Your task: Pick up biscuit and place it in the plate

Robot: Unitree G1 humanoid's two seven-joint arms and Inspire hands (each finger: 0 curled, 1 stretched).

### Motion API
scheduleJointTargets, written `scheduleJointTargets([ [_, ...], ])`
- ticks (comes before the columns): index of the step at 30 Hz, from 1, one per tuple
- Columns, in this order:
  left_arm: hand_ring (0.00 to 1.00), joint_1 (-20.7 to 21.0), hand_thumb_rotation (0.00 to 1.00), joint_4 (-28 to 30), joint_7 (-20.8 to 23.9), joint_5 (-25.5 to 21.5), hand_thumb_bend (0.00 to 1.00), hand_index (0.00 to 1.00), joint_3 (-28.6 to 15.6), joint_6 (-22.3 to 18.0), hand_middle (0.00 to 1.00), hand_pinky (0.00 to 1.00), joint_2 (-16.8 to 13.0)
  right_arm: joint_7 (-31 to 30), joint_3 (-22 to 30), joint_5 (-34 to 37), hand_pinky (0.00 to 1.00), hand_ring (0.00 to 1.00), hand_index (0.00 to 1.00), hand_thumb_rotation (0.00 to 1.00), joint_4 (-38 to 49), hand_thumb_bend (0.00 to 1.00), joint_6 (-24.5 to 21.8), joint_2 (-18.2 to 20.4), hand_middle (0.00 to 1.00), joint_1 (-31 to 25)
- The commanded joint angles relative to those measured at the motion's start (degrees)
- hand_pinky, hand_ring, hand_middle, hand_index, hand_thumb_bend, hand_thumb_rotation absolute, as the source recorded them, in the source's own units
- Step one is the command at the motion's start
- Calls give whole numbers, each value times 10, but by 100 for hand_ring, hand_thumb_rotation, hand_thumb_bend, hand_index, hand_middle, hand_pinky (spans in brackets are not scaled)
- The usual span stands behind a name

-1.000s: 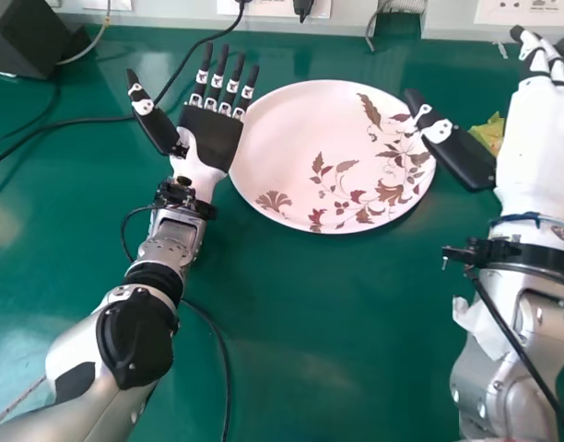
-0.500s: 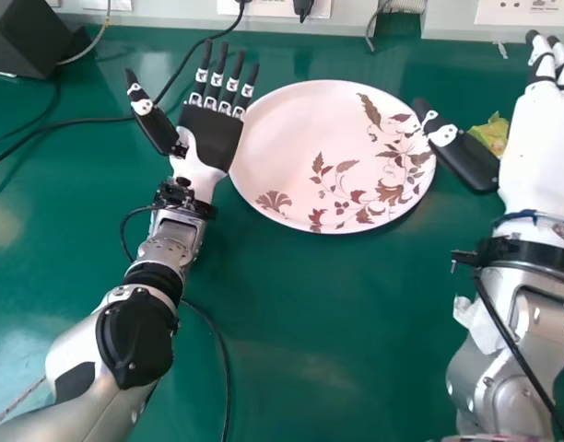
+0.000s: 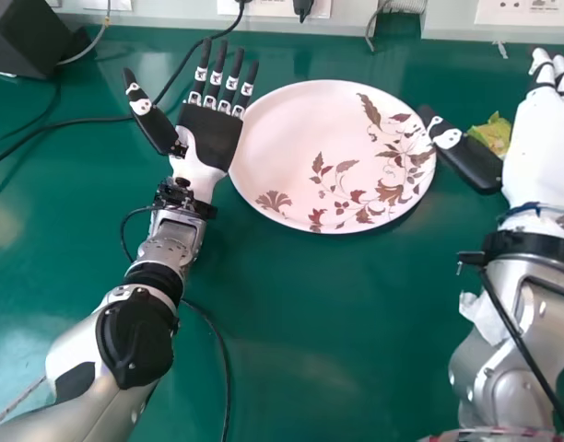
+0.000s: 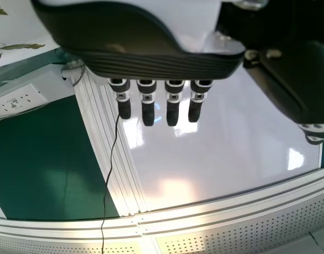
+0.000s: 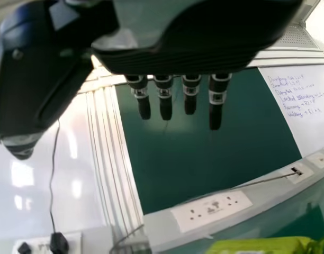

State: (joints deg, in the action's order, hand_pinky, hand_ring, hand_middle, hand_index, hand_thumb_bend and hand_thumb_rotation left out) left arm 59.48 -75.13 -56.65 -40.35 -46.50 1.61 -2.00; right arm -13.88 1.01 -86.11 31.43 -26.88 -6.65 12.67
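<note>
plate: pale pink, brown leaf-and-flower pattern | biscuit packet: yellow-green | tabletop: deep green

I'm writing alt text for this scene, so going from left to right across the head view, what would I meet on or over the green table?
Black box, robot's left hand, plate with leaf pattern, yellow-green packet.

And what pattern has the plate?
The plate shows brown floral sprays on pale pink, clearest in head view.
</note>
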Motion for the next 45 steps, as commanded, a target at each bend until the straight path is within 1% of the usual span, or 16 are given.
scheduleJointTargets([
  [1, 97, -6, 68, -5, -5, -6, 100, 100, -2, 3, 100, 100, 3, -18, 6, 1, 85, 89, 100, 51, -8, 100, -4, -8, 100, 6],
  [6, 97, -6, 65, -4, -1, -8, 100, 100, -1, 1, 99, 100, 3, -30, 18, 13, 84, 88, 100, 50, -24, 100, -9, -18, 100, 14],
  [8, 97, -6, 64, -4, -1, -8, 100, 100, 1, -2, 99, 100, 3, -36, 21, 15, 84, 88, 100, 52, -31, 100, -11, -23, 100, 18],
  [14, 98, -7, 63, -4, 3, -8, 100, 100, 2, -2, 98, 100, 3, -68, 35, 25, 82, 86, 100, 52, -49, 100, -18, -49, 100, 30],
  [18, 98, -7, 64, -4, -3, -10, 100, 100, 1, 1, 98, 100, 3, -103, 42, 29, 83, 87, 100, 51, -63, 100, -24, -71, 100, 42],
  [24, 98, -8, 61, -5, -2, -10, 100, 100, 0, 1, 98, 100, 3, -136, 51, 45, 84, 86, 100, 50, -88, 100, -33, -102, 100, 61],
  [27, 97, -8, 60, -5, -4, -9, 100, 100, 1, 0, 98, 100, 3, -141, 54, 58, 83, 87, 100, 52, -100, 100, -37, -118, 100, 68],
  [33, 97, -8, 59, -4, -5, -9, 100, 99, 1, 0, 97, 100, 2, -168, 52, 75, 84, 87, 100, 47, -124, 100, -43, -152, 100, 80],
  [37, 96, -9, 59, -4, -6, -6, 100, 98, 4, -6, 96, 100, 3, -176, 52, 97, 83, 87, 100, 49, -138, 100, -40, -176, 100, 83],
  [41, 95, -9, 60, -4, -5, -8, 100, 98, 3, -2, 96, 100, 4, -181, 50, 120, 84, 87, 100, 48, -155, 100, -37, -202, 100, 86],
  [45, 95, -9, 60, -4, -12, -9, 100, 98, 2, -1, 96, 100, 5, -194, 39, 131, 85, 88, 100, 48, -178, 100, -37, -230, 100, 96],
])
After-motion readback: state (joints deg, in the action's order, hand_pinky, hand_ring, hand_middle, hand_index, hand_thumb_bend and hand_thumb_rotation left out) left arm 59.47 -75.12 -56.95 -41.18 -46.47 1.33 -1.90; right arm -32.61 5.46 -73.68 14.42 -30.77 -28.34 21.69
